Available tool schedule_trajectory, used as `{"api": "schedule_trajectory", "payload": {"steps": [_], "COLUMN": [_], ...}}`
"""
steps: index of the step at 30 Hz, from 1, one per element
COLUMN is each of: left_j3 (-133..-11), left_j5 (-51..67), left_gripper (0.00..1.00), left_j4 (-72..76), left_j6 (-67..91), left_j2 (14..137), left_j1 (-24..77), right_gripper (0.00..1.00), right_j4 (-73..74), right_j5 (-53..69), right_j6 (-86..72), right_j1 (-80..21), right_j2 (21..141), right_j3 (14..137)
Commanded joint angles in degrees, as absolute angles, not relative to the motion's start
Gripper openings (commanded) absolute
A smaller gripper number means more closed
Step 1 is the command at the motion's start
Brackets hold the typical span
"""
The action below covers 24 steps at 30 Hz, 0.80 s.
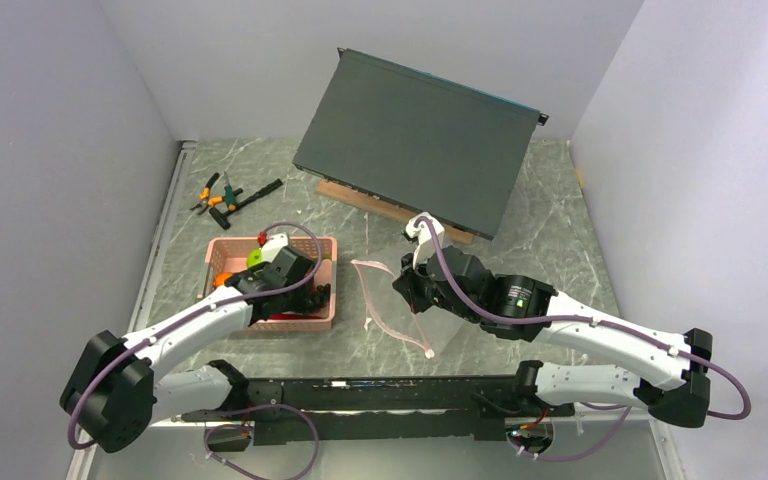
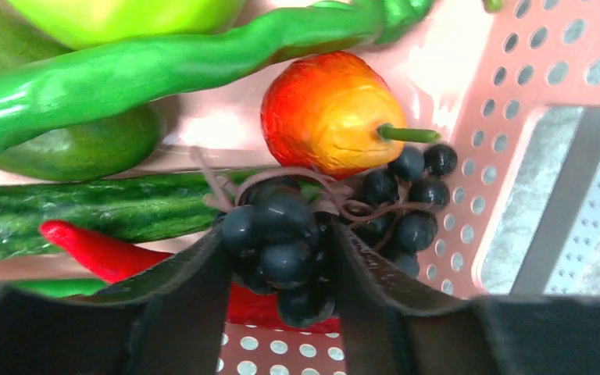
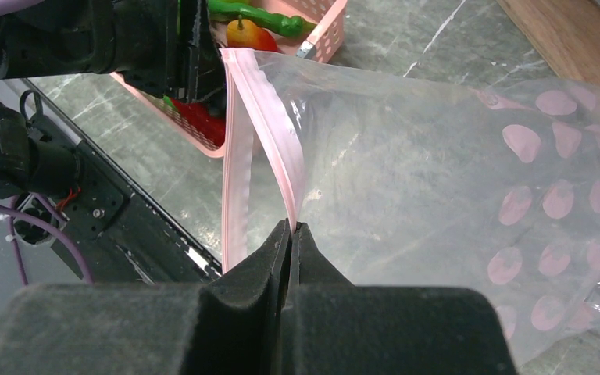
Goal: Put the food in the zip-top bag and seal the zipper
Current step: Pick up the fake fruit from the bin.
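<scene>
In the left wrist view my left gripper [image 2: 281,251] is down in the pink basket [image 2: 516,70], its fingers closing around a bunch of dark grapes [image 2: 285,234]. Around it lie an orange-red pear [image 2: 324,113], a long green pepper [image 2: 148,70], a cucumber [image 2: 70,215], a red chili [image 2: 101,254] and a green apple [image 2: 117,12]. My right gripper [image 3: 291,226] is shut on one lip of the pink zipper [image 3: 273,141] and holds the clear bag [image 3: 437,172] up, mouth open toward the basket [image 3: 324,35]. From above, the left gripper [image 1: 300,275] is over the basket [image 1: 230,243] and the right gripper [image 1: 407,283] at the bag [image 1: 410,315].
Orange-handled pliers [image 1: 215,195] lie at the back left. A dark panel [image 1: 415,140] leans on a wooden board [image 1: 380,205] at the back. Grey walls close in on both sides. The arms' black base rail [image 1: 380,395] runs along the near edge.
</scene>
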<state>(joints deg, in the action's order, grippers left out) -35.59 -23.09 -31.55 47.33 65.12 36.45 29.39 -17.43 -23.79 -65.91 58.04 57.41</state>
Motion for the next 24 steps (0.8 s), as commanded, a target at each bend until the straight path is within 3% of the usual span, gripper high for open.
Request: {"api": "schedule_trajectory", "payload": {"steps": [1,4,9,24], "left_j3": [-34.96,-35.30,-38.19,-52.60], "left_j5": [-19.53,-19.83,-18.81,1.47], "left_gripper": [0.40,0.17,0.02,0.00], "left_j4": [-27.98,-29.18,-34.64,-39.55], "left_j6": [45.75,43.87,41.59,35.46], "left_j2": [62.31,57.09,48.79,27.06], "left_j1": [36.23,36.29,36.22,36.25], "right_gripper": [0.00,0.00,0.00,0.00], "right_j4": [26.90,26.83,26.59,23.50], "right_j5": [-17.10,-17.06,-17.32,-14.66], "right_j6": [-24.58,-24.61,-24.27,-29.50], "right_j1": [-66.09,-66.10,-66.09,-66.09], "right_j2": [57.66,57.83,58.52,60.94], "right_j3": [57.78,57.83,58.33,59.21]}}
